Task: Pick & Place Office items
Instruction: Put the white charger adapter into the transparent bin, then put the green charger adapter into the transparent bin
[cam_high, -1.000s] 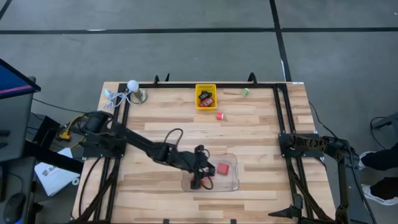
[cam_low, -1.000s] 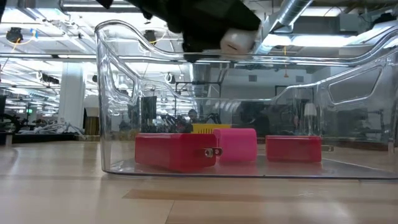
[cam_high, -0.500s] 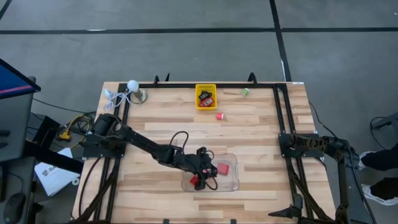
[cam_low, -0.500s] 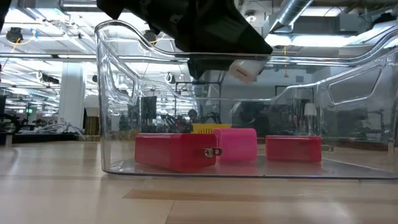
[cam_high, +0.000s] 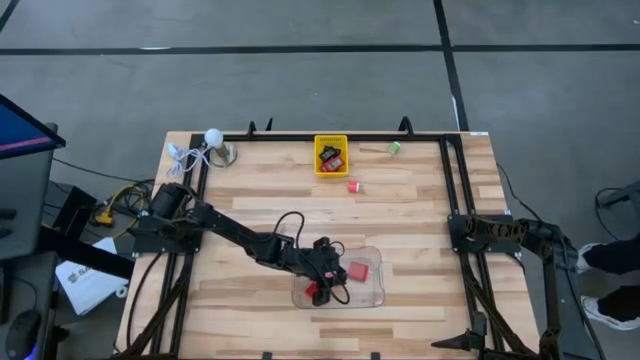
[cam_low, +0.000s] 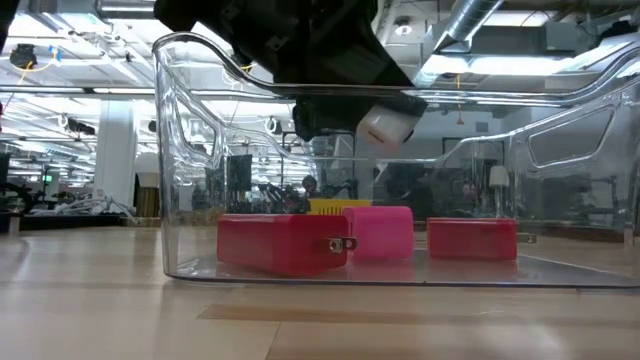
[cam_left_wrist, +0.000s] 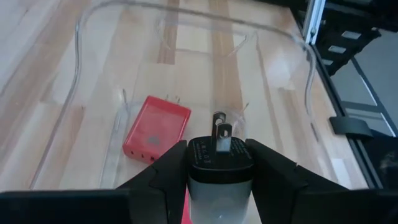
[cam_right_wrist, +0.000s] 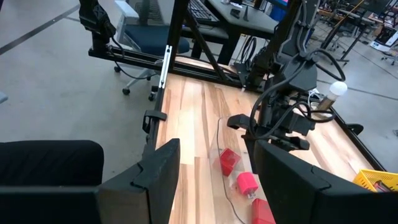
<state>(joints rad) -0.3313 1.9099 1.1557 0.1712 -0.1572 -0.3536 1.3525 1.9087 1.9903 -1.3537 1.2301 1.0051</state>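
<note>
Left claw (cam_left_wrist: 219, 163): over the clear tray (cam_high: 372, 296), closed on a black-and-white charger (cam_left_wrist: 219, 171), prongs pointing away from the wrist.
Charger: held above the tray floor, not touching it.
Tray contents: red blocks (cam_low: 283, 242) and a pink block (cam_low: 380, 230).
Right claw (cam_right_wrist: 211, 171): fingers apart, empty, parked at the surface's right edge.
Yellow basket (cam_high: 330, 156): far side, small items inside.

The small pieces inside the yellow plastic basket (cam_high: 331, 156) are too tiny to sort — red and dark specks only; the black-and-white plug-in charger (cam_left_wrist: 220, 167) is cut off by the picture's edge.
</note>
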